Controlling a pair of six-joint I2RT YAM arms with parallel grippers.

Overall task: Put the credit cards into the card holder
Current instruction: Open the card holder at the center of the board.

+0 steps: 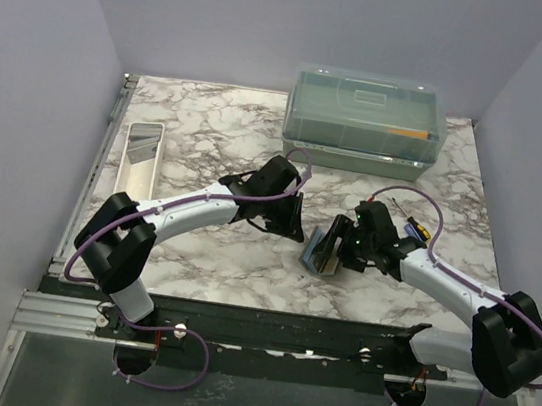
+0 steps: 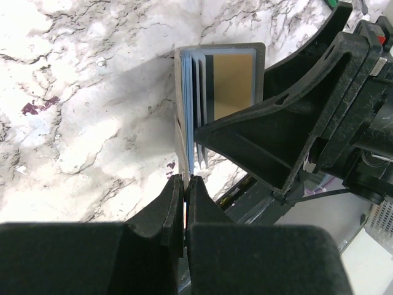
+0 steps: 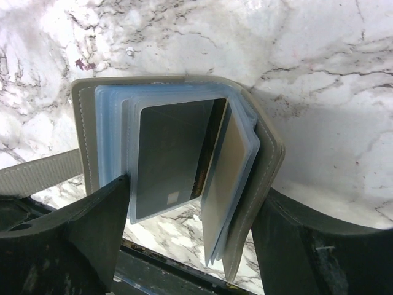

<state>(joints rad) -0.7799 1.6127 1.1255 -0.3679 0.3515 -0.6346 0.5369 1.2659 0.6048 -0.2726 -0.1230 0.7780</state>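
While the overhead view only gives you a small grey wedge between the two arms, mid-table, the wrist cams show what the card holder [image 3: 271, 153] really looks like. From the right wrist it's fanned open like a little book. It has a soft grey-olive cover with stitching round the edge and a stack of clear, blue-tinted plastic sleeves [image 3: 113, 123] inside. A dark silver-grey card [image 3: 169, 153], glossy with a small pale square near its lower edge, sits in one sleeve. A gold card [image 2: 233, 83] sits in the next, seen nearly edge-on from there.

The left wrist shows that gold face flat-on with a dark stripe down one side. It also shows the holder upright on its edge over the marble-pattern table [image 2: 73, 123], shadow to the left. Can't tell if it actually touches.

On the right gripper [image 3: 193, 196] the jaws are wide, one chunky black finger each side of the holder, close up against it. On the left gripper [image 2: 185, 184] the jaws are pinched together on a thin grey edge running down from the holder's cover.

Only the top view has the clear lidded box [image 1: 364, 115] at the back and the long white tray [image 1: 139, 159] at the left edge.
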